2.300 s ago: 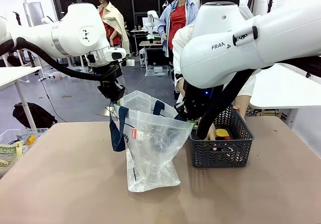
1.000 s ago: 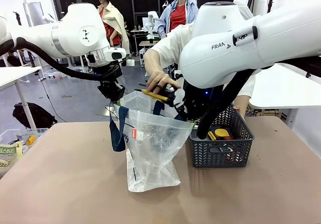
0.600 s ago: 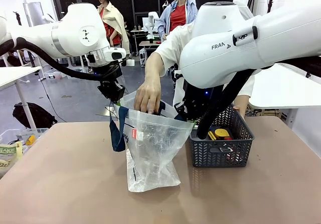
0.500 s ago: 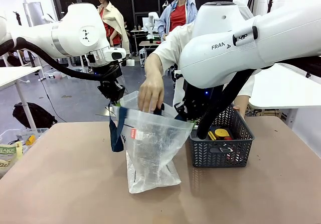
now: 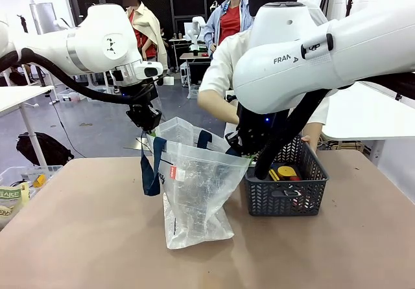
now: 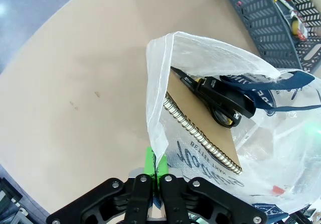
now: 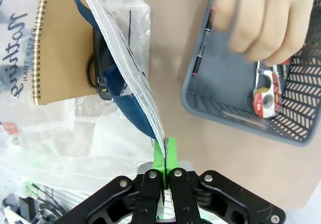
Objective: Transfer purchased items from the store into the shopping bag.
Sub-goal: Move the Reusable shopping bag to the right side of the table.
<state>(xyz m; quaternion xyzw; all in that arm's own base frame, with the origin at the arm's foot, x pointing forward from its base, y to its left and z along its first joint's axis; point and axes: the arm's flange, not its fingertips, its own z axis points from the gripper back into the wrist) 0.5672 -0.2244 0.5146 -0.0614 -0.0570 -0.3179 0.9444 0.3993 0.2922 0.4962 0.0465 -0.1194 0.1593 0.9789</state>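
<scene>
The translucent shopping bag (image 5: 194, 192) stands open mid-table, navy handles hanging. My left gripper (image 5: 146, 119) is shut on its left rim, seen up close in the left wrist view (image 6: 153, 166). My right gripper (image 7: 165, 156) is shut on the opposite rim. Inside the bag lie a brown spiral notebook (image 6: 200, 128) and a black-and-yellow tool (image 6: 220, 99). To the bag's right sits the dark grey mesh basket (image 5: 282, 198), holding yellow and red items (image 5: 287, 171). The person's hand (image 7: 261, 18) reaches into the basket (image 7: 220, 83), above a red-and-yellow pack (image 7: 266, 96) and a pen (image 7: 203, 48).
My right arm's bulky white link (image 5: 311, 49) hangs over the basket and hides the person's hand in the front view. The brown table (image 5: 84, 237) has free room at left and front. A side bin (image 5: 13, 192) sits at the far left edge.
The person's hand dropped a black-and-yellow item into the bag, then drew back toward the basket. Both grippers stayed put, holding the bag's rim.
</scene>
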